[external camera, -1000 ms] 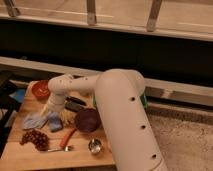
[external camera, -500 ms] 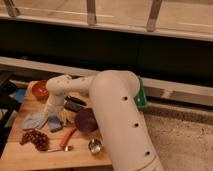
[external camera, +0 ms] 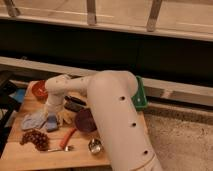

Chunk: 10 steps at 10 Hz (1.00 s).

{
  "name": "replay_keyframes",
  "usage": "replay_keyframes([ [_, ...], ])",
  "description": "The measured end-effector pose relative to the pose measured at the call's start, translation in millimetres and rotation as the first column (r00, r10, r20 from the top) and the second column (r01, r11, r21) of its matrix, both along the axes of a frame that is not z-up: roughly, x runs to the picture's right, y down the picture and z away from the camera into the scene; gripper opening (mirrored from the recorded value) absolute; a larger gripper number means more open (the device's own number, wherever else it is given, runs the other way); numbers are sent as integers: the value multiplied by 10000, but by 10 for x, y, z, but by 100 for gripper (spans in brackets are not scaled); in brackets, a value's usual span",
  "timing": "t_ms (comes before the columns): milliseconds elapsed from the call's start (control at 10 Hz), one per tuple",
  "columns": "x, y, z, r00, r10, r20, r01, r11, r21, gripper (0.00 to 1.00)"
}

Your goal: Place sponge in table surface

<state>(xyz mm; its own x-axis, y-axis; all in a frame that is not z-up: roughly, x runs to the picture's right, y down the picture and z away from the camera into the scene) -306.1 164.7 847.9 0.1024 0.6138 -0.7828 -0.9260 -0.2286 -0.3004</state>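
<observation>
The sponge [external camera: 51,123] is a small blue block lying on the light wooden table surface [external camera: 30,155], left of centre. My white arm reaches in from the lower right and bends down over it. My gripper [external camera: 53,114] points down at the sponge's top edge, shut just above the sponge, which still rests on the wood. The wrist hides the upper part of the sponge.
A pale blue-grey cloth [external camera: 33,120] lies just left of the sponge. Around it are an orange bowl [external camera: 39,90], a purple bowl [external camera: 85,120], a dark grape-like cluster [external camera: 35,139], a red-handled utensil [external camera: 67,138] and a metal cup [external camera: 95,146]. A green tray [external camera: 140,95] sits behind the arm.
The gripper has come down over the sponge and gone from open to shut. The arm's elbow has shifted slightly; the other objects have not moved.
</observation>
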Motion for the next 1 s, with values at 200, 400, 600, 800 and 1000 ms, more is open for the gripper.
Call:
replay_keyframes([
  [200, 28, -103, -75, 9999, -50, -138, 56, 9989, 461, 0],
  [400, 38, -270, -245, 9997, -58, -254, 84, 9945, 1042, 0],
  [600, 107, -622, -579, 9989, 5, -479, 88, 9809, 1945, 0],
  [800, 157, -846, -798, 9977, 55, -683, 128, 9642, 2649, 0],
  [1000, 225, -986, -932, 9959, 152, -892, 149, 9448, 3273, 0],
])
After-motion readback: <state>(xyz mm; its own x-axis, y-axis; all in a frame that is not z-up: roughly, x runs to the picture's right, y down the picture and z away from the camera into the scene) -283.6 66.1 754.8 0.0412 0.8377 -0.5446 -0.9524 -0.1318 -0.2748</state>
